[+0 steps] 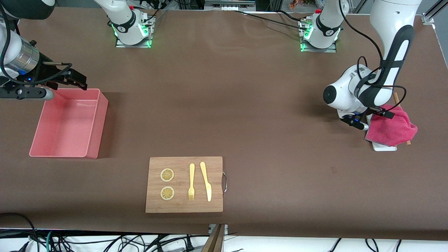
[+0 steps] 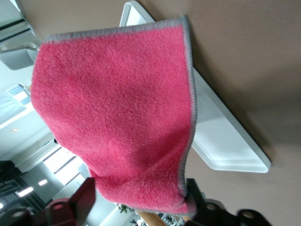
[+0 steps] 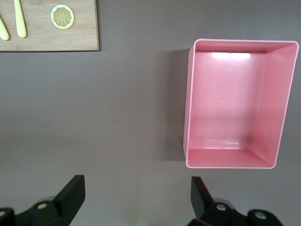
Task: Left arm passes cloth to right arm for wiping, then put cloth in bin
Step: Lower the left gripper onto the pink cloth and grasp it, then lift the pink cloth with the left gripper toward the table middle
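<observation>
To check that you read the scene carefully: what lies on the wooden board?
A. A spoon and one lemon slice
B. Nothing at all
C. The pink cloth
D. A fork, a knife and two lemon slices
D: the wooden board carries a yellow fork, a yellow knife and two lemon slices, while the cloth is at the left arm's end of the table.

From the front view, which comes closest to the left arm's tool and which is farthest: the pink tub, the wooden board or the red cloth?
Measured from the left tool:
1. Cloth, right at the tool, draped over a wooden rack above a white tray at the left arm's end.
2. Wooden board, mid-table, nearest the front camera.
3. Bin, at the right arm's end.
</observation>
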`<action>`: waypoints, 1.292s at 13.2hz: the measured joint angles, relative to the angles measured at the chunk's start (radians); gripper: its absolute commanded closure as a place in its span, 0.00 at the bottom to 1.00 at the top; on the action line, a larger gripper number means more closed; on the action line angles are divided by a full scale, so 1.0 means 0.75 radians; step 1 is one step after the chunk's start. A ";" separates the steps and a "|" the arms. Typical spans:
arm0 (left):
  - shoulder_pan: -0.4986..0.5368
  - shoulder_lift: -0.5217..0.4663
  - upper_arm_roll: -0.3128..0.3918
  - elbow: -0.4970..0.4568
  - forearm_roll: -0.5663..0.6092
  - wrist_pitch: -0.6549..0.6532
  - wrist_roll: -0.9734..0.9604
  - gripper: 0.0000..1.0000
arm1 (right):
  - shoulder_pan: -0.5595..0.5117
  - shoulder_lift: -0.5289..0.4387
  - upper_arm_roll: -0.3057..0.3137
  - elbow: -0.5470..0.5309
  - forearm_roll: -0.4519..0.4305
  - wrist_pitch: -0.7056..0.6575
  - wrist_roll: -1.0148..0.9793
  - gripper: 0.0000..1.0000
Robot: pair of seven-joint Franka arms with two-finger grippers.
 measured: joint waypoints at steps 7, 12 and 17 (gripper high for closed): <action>-0.001 -0.013 -0.011 0.001 0.005 0.014 0.000 1.00 | 0.000 0.000 0.000 0.000 0.000 0.000 0.000 0.01; -0.006 -0.152 -0.056 0.099 -0.407 0.014 0.306 1.00 | 0.000 0.000 0.000 0.000 0.000 0.000 0.000 0.01; -0.036 -0.197 -0.070 0.501 -1.172 -0.358 0.672 1.00 | 0.000 0.000 0.000 0.000 0.000 0.000 0.000 0.01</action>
